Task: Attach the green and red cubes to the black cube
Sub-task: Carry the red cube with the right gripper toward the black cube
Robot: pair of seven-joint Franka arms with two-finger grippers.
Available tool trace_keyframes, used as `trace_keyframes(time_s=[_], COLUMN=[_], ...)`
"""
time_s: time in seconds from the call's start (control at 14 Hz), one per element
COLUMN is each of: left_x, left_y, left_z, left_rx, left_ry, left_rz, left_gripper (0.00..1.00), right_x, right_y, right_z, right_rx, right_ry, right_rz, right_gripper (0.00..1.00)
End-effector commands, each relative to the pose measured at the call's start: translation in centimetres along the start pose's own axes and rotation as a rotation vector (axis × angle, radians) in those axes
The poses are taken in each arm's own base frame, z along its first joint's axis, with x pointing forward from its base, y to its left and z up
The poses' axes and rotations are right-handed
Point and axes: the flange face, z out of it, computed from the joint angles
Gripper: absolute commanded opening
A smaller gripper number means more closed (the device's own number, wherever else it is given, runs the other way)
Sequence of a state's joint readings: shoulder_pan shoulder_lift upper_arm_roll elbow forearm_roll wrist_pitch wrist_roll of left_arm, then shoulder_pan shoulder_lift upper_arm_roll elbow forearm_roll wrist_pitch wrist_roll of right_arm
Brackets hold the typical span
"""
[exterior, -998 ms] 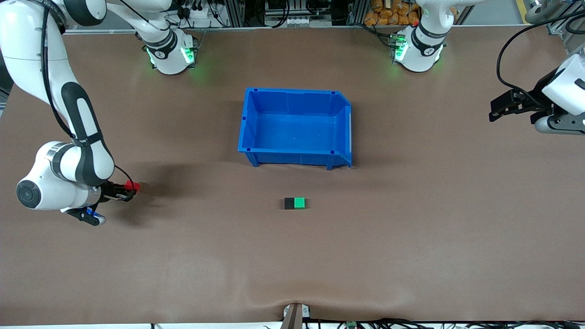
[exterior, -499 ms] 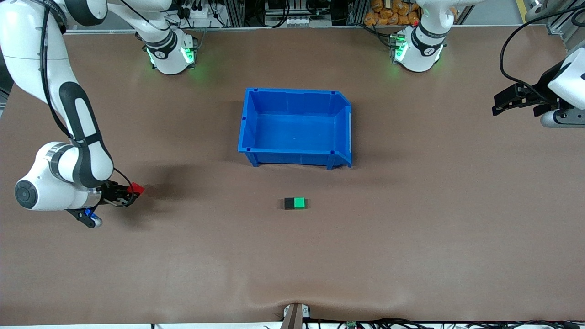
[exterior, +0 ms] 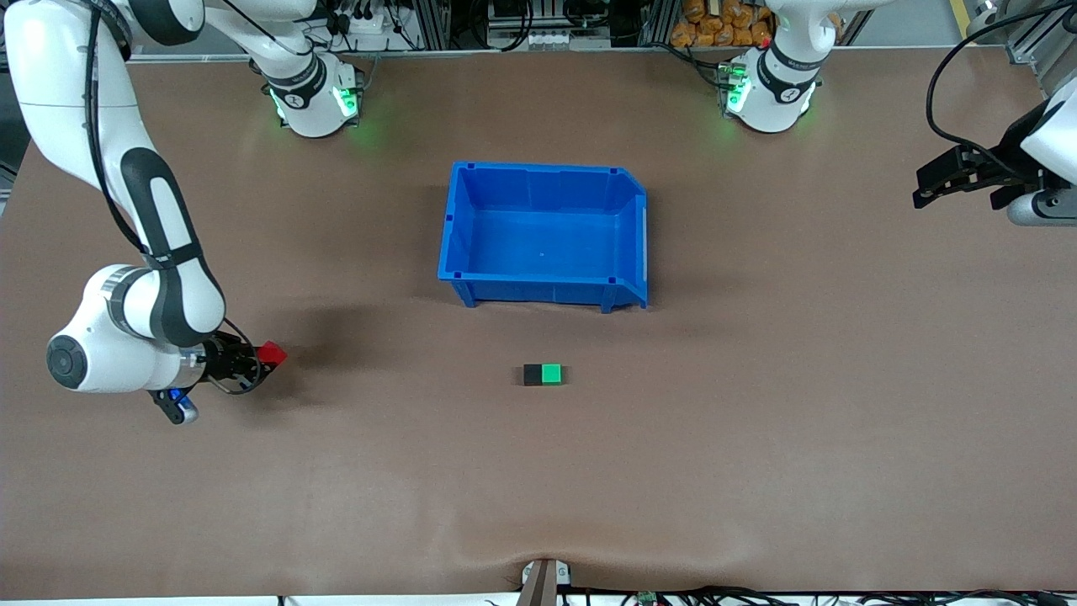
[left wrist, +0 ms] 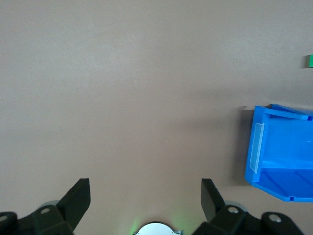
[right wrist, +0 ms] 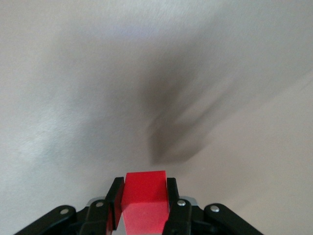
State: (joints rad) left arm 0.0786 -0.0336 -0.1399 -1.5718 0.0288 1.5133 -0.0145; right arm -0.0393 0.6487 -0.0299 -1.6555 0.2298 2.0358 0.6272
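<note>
1. Red: the red cube (exterior: 272, 353) is pinched between the fingers of the right gripper (exterior: 257, 360), up over the brown table (exterior: 757, 421) at the right arm's end. In the right wrist view the red cube (right wrist: 144, 198) sits squarely between the two black fingers (right wrist: 115, 200), with its shadow on the mat below.
2. The black cube (exterior: 533, 374) and green cube (exterior: 551, 374) lie on the table, touching side by side, well apart from the right gripper, toward the table's middle. The green one is on the side away from that gripper.
3. The blue bin (exterior: 471, 278) stands farther from the front camera than the joined pair, near them.
4. The left gripper (exterior: 947, 177) hangs over the table at the left arm's end, fingers (left wrist: 78, 198) spread wide with nothing between them. Its wrist view shows the bin's (left wrist: 281, 147) corner and a sliver of the green cube (left wrist: 310, 60), both well away from it.
</note>
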Motion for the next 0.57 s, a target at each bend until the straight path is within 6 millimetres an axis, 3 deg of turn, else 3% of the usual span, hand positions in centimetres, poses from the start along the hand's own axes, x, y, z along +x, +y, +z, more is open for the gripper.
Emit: trace_keyframes(time_s=[0.0,0.5], left_x=[-0.5,-0.8], left_y=[0.1,0.1], left_z=[-0.8,-1.1], left_rx=[-0.001,0.002], left_ry=[0.008,0.012], left_rz=[0.009,0.008], left_gripper=[1.00,1.00], right_x=[-0.9,-2.7], right_y=[-1.0,-3.2], right_z=[-0.4,-0.4], right_rx=[0.013,0.081], right_ry=[-0.016,-0.073], right_rz=[0.062,0.195], right_gripper=[0.00,0.00])
